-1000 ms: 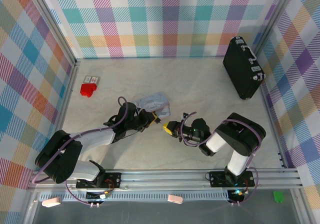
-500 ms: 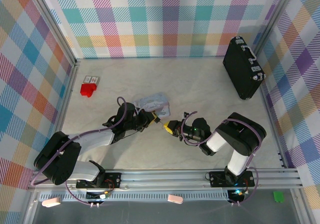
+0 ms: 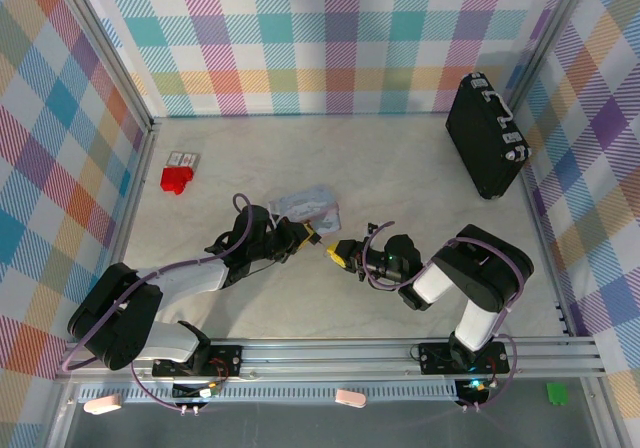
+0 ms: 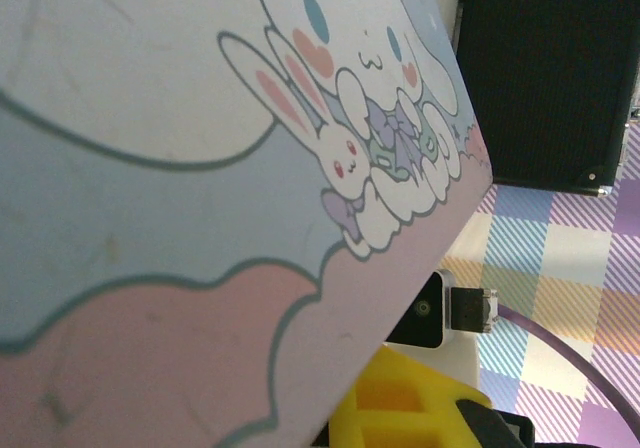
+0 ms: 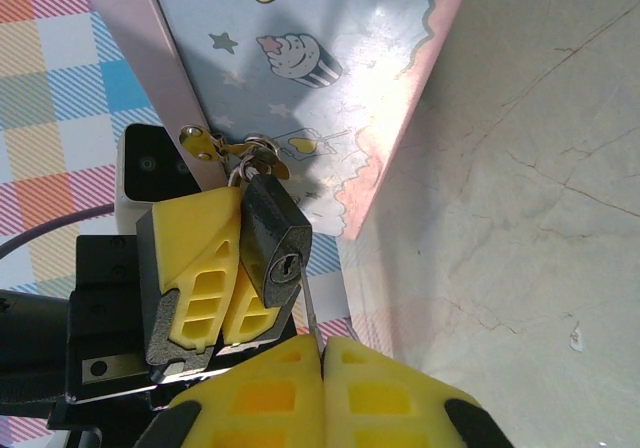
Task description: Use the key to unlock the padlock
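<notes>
Yellow plastic marked both pincers, which met tip to tip near the middle of the pale marble-patterned table (image 3: 400,168). The left gripper (image 3: 309,234) reached in from the left and the right gripper (image 3: 334,255) from the right, both just on the near side of the pastel blue tin (image 3: 305,206).

In the right wrist view, the padlock (image 5: 272,233) hung by its thin shackle from a small brass hasp (image 5: 215,148) on the tin's edge, with its keyhole end turned toward the camera. The left pincer's 2 fingers (image 5: 195,268) were drawn almost together and clamped close by the dark lock body, 1 beside it and 1 partly hidden behind it.

The right pincer was fully closed, and the key (image 5: 311,318) was pinched between its 2 pads. Just the thin silvery blade stuck out. The blade's tip reached the edge of the padlock's keyhole end, just beside the slot and not inside it. Whether metal touched metal there could not be told.

In the left wrist view, the tin's lid showed white cartoon rabbits on blue and pink.

A large black case (image 3: 487,138) stood at the far right, well apart from the arms. A red block (image 3: 176,179) lay at the far left, with a small flat card (image 3: 182,158) just beyond it.
</notes>
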Available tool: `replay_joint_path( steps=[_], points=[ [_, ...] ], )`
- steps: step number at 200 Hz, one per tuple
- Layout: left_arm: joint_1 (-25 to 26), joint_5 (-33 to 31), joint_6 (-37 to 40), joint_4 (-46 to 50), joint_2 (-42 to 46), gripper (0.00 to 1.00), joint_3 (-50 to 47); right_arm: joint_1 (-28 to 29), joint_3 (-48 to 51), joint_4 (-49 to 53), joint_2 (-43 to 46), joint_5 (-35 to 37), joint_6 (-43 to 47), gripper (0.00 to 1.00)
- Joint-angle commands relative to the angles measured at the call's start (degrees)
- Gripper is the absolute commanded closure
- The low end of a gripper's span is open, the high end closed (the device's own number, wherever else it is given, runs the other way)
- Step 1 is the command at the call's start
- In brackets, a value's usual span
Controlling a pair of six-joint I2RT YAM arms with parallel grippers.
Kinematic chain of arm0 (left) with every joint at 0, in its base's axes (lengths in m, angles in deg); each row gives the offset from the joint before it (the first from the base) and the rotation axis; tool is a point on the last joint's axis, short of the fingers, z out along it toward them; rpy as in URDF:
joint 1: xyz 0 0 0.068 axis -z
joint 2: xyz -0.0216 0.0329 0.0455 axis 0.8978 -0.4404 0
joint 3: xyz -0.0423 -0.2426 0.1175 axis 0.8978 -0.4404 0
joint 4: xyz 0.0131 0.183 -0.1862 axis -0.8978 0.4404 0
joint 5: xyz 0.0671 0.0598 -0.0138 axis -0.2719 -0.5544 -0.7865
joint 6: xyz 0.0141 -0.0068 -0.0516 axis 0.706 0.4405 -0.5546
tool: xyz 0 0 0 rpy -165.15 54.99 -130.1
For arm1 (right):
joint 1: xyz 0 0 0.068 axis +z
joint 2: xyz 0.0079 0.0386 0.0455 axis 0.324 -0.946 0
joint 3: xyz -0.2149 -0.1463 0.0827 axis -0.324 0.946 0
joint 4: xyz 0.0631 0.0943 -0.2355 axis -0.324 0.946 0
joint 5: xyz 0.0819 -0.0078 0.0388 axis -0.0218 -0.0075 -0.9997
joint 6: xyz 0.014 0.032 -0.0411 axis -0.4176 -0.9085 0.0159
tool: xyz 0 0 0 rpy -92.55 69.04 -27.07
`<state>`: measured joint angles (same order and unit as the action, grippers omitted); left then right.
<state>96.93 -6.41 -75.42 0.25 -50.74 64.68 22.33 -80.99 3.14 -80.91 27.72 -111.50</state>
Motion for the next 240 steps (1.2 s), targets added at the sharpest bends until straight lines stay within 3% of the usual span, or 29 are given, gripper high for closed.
replay_joint_path(
  steps=[1,240],
  points=[
    [-0.48,2.11,-0.60,-3.81,0.96,1.00,-0.40,-0.20,-1.13,-2.27,1.47,-0.13,-0.41,1.00],
    [0.68,2.82,-2.27,-4.14,3.51,1.00,-1.15,-1.17,-3.22,-2.27,-0.17,-1.07,-0.58,1.00]
  ],
)
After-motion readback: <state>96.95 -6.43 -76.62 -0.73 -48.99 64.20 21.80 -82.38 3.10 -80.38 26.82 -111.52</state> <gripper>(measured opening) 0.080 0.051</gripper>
